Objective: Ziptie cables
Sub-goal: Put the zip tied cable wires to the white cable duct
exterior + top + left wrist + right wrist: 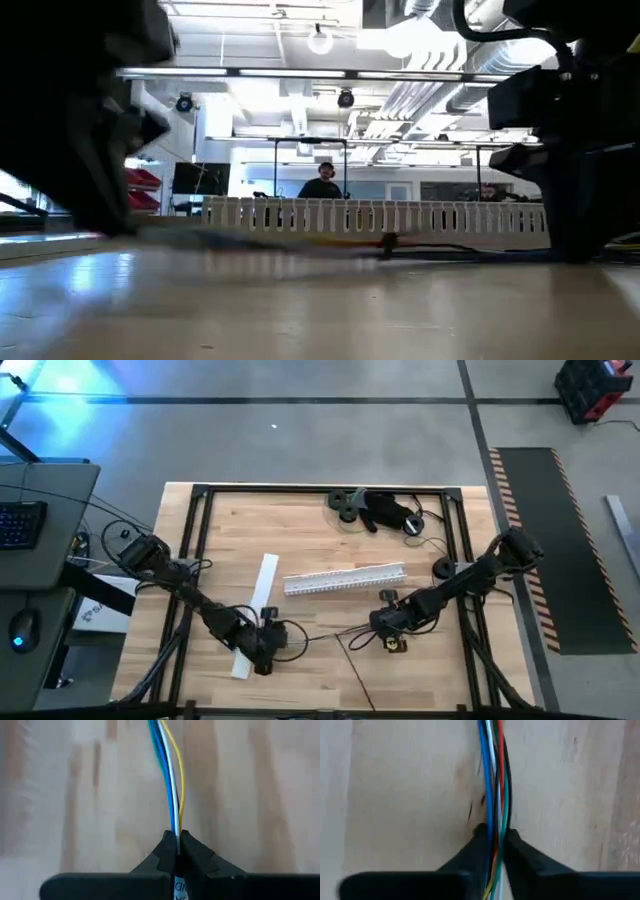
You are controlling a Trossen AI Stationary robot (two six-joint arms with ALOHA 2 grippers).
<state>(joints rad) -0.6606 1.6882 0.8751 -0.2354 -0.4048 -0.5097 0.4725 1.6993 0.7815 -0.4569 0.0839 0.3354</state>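
- The cables are strung out as one slim bundle across the near half of the tabletop, running pretty much left to right between the two arms, low over the wood.
- Up close you can see the colours: blue, white and yellow strands at the left end, and blue, white, red, green and dark ones at the right end.
- The left gripper has its fingers pinched tight on its end of the bundle, which runs straight out ahead of the tips.
- The right gripper has its fingers closed narrow around the other end, and some strands carry on back between them.
- So the long axis of the bundle is basically the line from one gripper to the other, with each arm owning an end and the free middle sitting between them, about equally reachable.
- The flat white strip lies on the tabletop near the left gripper, angled up and away from it, part of it under that arm. My guess is the left arm is the closer one for it, but it would have to let go of the cables first.
- The white comb-toothed rail lies just beyond the bundle, roughly parallel to it and not touching.
- Some dark gear sits at the far edge, well apart.
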